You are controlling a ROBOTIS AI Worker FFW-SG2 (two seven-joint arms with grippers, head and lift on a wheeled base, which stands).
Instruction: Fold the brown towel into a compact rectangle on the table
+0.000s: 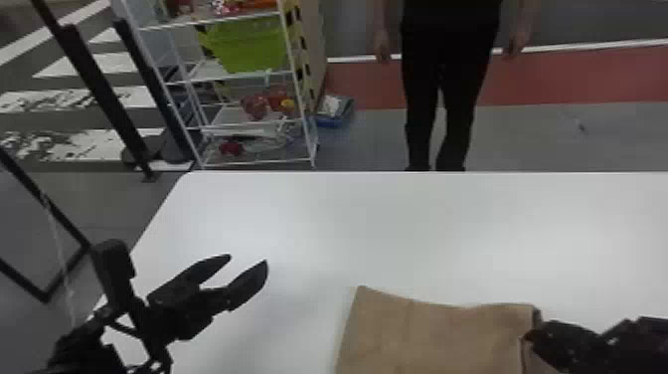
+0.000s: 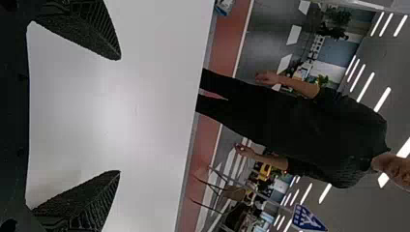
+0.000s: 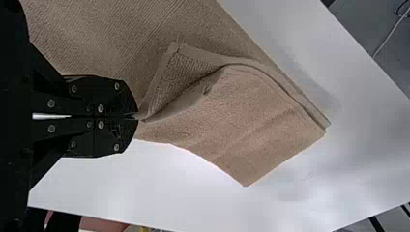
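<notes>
Brown towel (image 1: pixel 437 333), one, on the white bench (image 1: pixel 397 224), nearer your side, its far edge slightly bowed; layers part and curl in a loose flap (image 3: pixel 181 75) at its right side. Right arm (image 1: pixel 641 343), one: at the towel's right side, jaws closed, a small bit of the towel's edge pinched between them. Left arm (image 1: pixel 84 350), one: to the left of the towel, well apart from it, jaws spread wide, nothing between them. Step in hand, by judgement: a fold under way, partly doubled, worked from the right side; you are some way short of a compact rectangle. Next move, as it calls: keep your pinch, draw the held edge level with the layer beneath so the flap lies flat, then let go gently. Bring the left jaws in to steady the towel's left side if it slides. Caution: a hasty pull may skew the layers or leave the flap tucked crooked.
</notes>
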